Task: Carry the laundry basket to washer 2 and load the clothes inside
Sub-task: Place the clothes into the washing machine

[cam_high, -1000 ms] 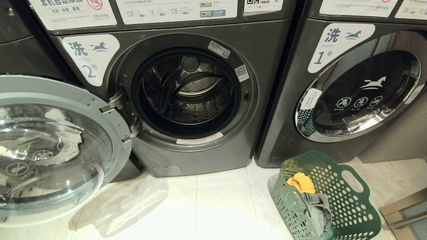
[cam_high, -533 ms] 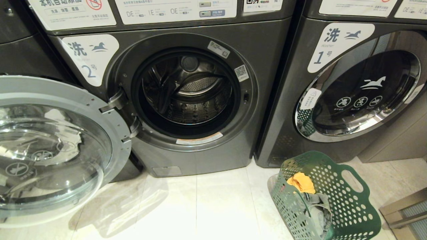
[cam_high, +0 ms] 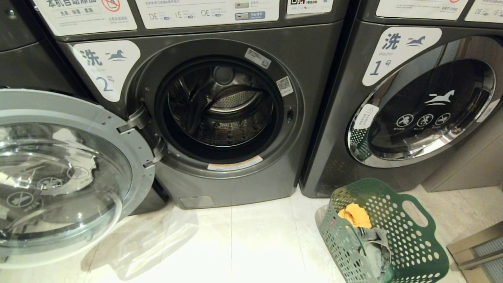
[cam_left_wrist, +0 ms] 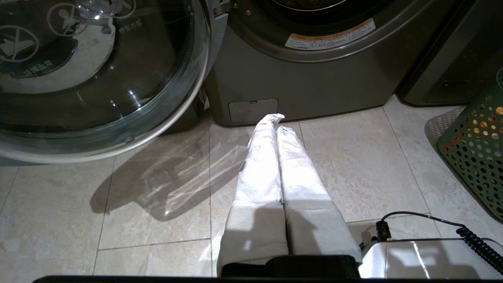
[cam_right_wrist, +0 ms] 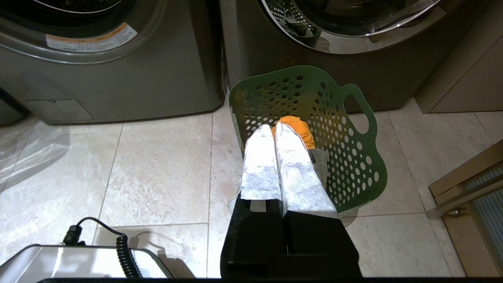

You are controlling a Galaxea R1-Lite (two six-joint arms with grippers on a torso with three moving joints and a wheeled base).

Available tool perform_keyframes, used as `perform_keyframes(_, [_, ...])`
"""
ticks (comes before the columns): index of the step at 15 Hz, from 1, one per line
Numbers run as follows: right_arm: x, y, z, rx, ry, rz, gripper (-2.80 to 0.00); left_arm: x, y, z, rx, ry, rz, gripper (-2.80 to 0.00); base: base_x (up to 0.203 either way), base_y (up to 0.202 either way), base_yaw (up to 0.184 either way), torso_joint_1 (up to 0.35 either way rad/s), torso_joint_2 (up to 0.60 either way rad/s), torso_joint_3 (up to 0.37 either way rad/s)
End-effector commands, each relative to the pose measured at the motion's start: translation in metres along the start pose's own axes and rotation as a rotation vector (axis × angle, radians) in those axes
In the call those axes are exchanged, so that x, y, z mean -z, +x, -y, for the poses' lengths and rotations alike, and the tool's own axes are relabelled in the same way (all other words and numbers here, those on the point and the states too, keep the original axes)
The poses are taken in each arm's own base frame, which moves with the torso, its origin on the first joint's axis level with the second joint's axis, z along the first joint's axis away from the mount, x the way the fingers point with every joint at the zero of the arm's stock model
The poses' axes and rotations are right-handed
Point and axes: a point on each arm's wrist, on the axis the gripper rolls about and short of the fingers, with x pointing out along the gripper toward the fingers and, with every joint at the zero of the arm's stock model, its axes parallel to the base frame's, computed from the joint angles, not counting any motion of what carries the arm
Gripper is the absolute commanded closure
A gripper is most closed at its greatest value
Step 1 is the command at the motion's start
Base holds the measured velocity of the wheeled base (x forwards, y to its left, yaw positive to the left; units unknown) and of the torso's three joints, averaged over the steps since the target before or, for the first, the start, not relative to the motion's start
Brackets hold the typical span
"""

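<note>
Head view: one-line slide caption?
Dark grey front-load washer 2 stands open; dark green perforated plastic laundry basket of clothes waits beside it.

A second dark grey washer (cam_high: 338, 129) labelled 1, door shut, stands on pale floor tiles (cam_high: 255, 243). A wooden cabinet (cam_high: 475, 243) sits at the far right corner.

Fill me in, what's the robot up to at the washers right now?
Nothing is being handled. Washer 2 has its door swung open and its drum looks empty. The laundry basket sits on the floor in front of washer 1, with the clothes inside it. The left hand is shut above the floor tiles, and the right hand is shut above the basket, neither holding anything.
</note>
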Motion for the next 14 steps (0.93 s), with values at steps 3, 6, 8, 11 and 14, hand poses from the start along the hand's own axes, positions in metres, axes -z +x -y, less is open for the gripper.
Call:
perform_keyframes(3, [-0.0001,0.0001,0.0,-0.001,0.001,-0.001,0.0,-0.0001,0.0001,0.0,0.002,0.0,-0.002,0.0,0.0,0.0,0.0,0.0,0.0,0.0])
perform_keyframes(6, [-0.0001,0.0001,0.0,-0.001,0.001,-0.001,0.0,-0.0001,0.0001,0.0,0.002,0.0,-0.002,0.0,0.0,0.0,0.0,0.0,0.0,0.0])
perform_keyframes(8, [0.0,0.0001,0.0,-0.002,0.001,-0.002,0.0,-0.0001,0.0001,0.0,0.002,0.0,-0.002,0.0,0.0,0.0,0.0,0.0,0.0,0.0])
perform_keyframes(11, [0.0,0.0001,0.0,-0.001,0.001,-0.002,0.0,-0.0001,0.0001,0.0,0.002,0.002,-0.002,0.0,0.03,0.0,0.0,0.0,0.0,-0.001])
perform_keyframes(14, [0.0,0.0001,0.0,0.0,0.001,-0.002,0.0,-0.0001,0.0001,0.0,0.002,0.001,-0.002,0.0,0.187,0.0,0.0,0.003,0.0,0.002])
